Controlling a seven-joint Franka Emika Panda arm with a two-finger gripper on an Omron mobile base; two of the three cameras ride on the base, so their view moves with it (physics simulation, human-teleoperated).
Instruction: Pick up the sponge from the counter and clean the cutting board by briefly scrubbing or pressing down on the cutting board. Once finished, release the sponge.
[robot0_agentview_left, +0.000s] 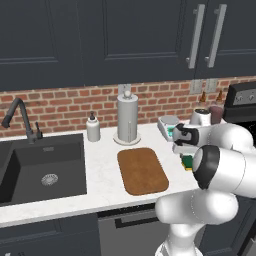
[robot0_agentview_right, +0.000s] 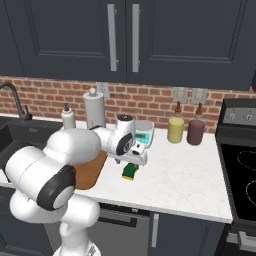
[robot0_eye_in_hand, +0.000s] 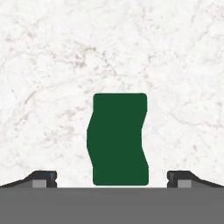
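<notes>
The gripper (robot0_eye_in_hand: 112, 181) hangs with its jaws spread wide and holding nothing. The sponge (robot0_eye_in_hand: 117, 139) lies centred between them on the counter (robot0_eye_in_hand: 52, 65), clear of both fingertips (robot0_eye_in_hand: 43, 178). Farther left rests the cutting board (robot0_agentview_left: 142, 170).

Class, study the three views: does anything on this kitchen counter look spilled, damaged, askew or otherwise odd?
Nothing stands out. The sponge lies flat on the counter between the open gripper's fingertips, beside the bare cutting board; no spills or damage are visible.
</notes>
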